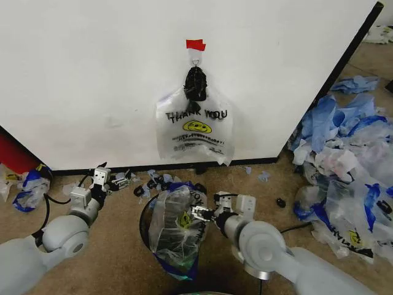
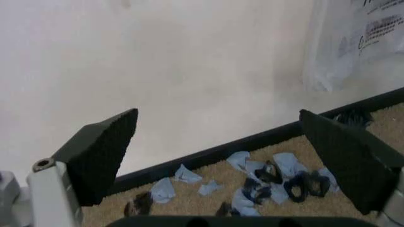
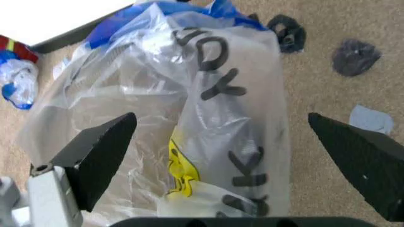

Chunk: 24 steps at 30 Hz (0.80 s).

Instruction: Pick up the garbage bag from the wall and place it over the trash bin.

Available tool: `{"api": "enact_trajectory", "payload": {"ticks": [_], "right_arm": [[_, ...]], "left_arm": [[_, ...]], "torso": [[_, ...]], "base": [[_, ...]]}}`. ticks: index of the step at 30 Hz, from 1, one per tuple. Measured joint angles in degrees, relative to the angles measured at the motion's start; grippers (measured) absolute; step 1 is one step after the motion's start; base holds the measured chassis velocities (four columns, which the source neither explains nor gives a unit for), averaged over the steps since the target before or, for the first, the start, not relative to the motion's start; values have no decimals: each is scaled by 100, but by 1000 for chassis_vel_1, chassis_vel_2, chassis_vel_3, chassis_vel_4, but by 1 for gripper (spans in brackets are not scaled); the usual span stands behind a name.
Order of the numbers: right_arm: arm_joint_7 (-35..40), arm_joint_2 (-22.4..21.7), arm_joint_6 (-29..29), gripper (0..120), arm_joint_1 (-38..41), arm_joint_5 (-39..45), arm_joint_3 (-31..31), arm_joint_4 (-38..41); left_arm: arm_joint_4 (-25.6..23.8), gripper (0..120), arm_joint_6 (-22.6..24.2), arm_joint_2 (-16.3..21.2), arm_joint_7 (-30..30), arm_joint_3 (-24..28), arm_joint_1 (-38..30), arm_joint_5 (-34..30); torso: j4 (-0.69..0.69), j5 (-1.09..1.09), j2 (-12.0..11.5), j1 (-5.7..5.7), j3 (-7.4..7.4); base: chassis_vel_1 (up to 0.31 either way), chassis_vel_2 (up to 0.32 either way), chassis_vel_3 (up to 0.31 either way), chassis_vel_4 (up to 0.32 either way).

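Hanging far ahead on the white wall panel (image 1: 92,74), the see-through "THANK YOU" garbage bag (image 1: 193,126) lies beyond both wide-open claws: left gripper (image 1: 101,178), right gripper (image 1: 199,214).

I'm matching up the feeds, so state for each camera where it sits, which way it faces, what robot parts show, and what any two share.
Head view: high on the robot, facing forward and down at the white wall panel, the hanging see-through THANK YOU bag and the black wire-mesh bin; both arms show, left gripper and right gripper.
Left wrist view: faces the wall base; open left gripper.
Right wrist view: faces a bag draped on the bin; open right gripper.
Shared: head and left wrist views both show the hanging bag.
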Motion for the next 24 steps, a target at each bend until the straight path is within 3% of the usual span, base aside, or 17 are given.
{"api": "enact_trajectory", "payload": {"ticks": [19, 24], "right_arm": [[155, 250, -43, 100, 12, -245, -248, -407], [155, 339, -43, 89, 14, -255, -270, -507]], "left_arm": [[-32, 100, -8, -87, -41, -117, 149, 4], [-29, 100, -11, -104, -42, -100, 144, 12]], "torso": [[0, 0, 0, 0, 0], [0, 0, 0, 0, 0]], "base": [[0, 0, 0, 0], [0, 0, 0, 0]]}}
